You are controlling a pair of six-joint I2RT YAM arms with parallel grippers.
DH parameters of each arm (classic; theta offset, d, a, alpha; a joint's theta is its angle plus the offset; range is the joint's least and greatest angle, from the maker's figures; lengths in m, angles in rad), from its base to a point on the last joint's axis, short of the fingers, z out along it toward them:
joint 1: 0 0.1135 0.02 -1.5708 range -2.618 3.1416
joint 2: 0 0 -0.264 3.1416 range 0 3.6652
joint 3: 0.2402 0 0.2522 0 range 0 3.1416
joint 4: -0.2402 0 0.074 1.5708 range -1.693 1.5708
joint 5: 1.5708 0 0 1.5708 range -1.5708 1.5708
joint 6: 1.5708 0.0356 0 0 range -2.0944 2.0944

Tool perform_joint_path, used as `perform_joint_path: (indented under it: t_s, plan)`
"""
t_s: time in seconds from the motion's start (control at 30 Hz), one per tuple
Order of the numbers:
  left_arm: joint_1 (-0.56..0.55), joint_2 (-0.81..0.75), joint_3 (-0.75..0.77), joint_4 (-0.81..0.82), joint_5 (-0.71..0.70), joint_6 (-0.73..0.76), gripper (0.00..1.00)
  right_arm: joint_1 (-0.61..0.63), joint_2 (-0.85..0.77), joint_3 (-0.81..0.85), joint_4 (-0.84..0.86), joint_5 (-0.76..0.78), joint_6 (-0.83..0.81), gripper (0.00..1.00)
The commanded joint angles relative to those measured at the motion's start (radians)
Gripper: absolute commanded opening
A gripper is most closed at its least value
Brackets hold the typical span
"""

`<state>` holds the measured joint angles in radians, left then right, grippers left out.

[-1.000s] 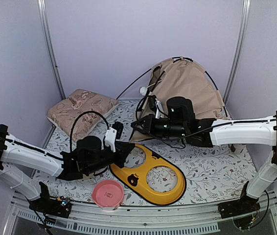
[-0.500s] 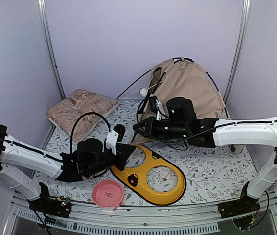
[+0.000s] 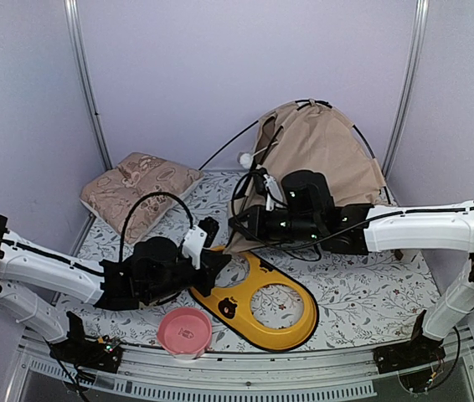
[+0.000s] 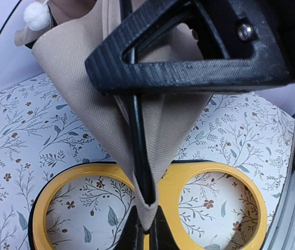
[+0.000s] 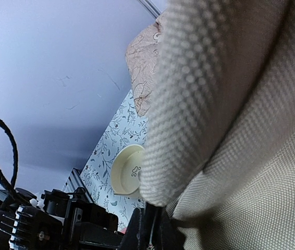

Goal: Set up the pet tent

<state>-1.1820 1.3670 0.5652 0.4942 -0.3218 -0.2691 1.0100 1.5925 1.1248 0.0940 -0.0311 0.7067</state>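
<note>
Our left gripper (image 4: 143,233) is pinched tight on the low corner of the pet tent (image 3: 325,155), right where the black pole (image 4: 137,140) ends, above the yellow ring stand (image 3: 300,331). We see the right gripper (image 5: 152,229) clamped on the tan fabric too. The tent stands at the back of the worktop (image 3: 371,289), with the pillow (image 3: 136,191) off to its left.
</note>
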Motion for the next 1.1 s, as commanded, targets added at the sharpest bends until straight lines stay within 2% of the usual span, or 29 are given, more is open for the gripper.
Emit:
perform_joint_path:
  t_s: [0.0,0.37,0.53,0.9,1.07]
  plan:
    - [-0.039,-0.043,0.011,-0.047,0.046,0.018,0.0,-0.048,-0.006,0.013,-0.068,0.235,-0.074,0.0]
    - [-0.037,-0.04,0.042,-0.115,0.137,0.038,0.0,-0.038,-0.014,-0.005,-0.101,0.293,-0.127,0.0]
    - [-0.006,-0.05,0.066,-0.143,0.228,0.036,0.0,0.032,0.03,0.023,-0.088,0.313,-0.193,0.0]
    - [0.12,-0.057,0.1,-0.214,0.418,0.01,0.0,0.059,0.045,-0.032,-0.055,0.192,-0.315,0.0]
    - [0.14,-0.037,0.117,-0.229,0.496,0.014,0.0,-0.001,0.015,-0.08,-0.019,0.118,-0.259,0.0]
